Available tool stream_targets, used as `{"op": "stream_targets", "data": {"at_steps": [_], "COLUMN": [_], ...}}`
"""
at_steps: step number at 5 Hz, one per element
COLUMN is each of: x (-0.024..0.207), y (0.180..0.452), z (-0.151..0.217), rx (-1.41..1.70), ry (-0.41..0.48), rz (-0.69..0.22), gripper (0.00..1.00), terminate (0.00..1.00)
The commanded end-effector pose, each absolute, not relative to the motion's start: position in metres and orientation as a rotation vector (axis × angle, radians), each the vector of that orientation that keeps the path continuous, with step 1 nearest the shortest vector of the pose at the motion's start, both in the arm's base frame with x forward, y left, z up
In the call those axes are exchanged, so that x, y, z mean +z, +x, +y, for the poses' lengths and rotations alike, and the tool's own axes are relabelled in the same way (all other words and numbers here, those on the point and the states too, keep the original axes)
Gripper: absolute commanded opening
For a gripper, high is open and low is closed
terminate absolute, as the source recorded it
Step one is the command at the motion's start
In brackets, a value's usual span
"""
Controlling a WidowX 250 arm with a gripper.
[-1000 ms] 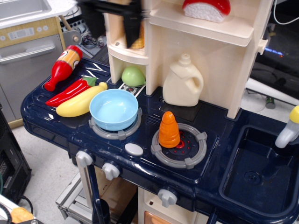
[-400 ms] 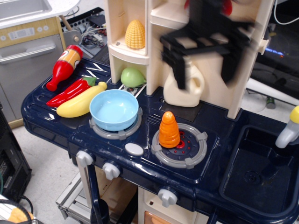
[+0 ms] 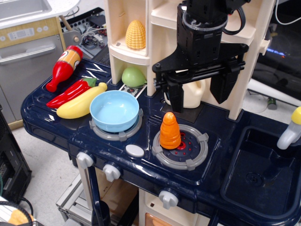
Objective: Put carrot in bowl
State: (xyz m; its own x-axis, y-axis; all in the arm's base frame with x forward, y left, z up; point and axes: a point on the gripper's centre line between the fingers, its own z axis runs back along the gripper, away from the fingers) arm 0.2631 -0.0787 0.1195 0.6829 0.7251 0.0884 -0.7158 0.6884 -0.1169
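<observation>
The orange ridged carrot (image 3: 170, 131) stands upright on the right stove burner (image 3: 181, 149). The light blue bowl (image 3: 114, 110) sits on the left burner, to the left of the carrot, and holds nothing. My black gripper (image 3: 200, 92) hangs open above and slightly behind and to the right of the carrot, its two fingers (image 3: 175, 92) spread wide. It holds nothing and does not touch the carrot.
A cream jug (image 3: 188, 94) stands behind the gripper, partly hidden. A yellow corn cob (image 3: 135, 34) sits on the shelf. A green rounded toy (image 3: 133, 76), red chili (image 3: 73, 92), yellow banana (image 3: 82, 102) and ketchup bottle (image 3: 64, 67) lie left. A sink (image 3: 261, 172) is at the right.
The gripper has swept from the upper left, across the shelf unit, to the right and down, and now hangs sharp and steady above the carrot. The carrot and bowl have not moved.
</observation>
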Motion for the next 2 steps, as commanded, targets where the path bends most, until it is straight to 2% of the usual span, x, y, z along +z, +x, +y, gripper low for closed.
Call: {"op": "stream_targets", "data": {"at_steps": [1, 2], "x": [0.104, 0.086], "y": [0.275, 0.278], "z": [-0.049, -0.041], "rx": [0.835, 0.872], "ry": [-0.035, -0.032], "rz": [-0.131, -0.113], "gripper": [1.0, 1.0], "terminate": [0.0, 0.0]}}
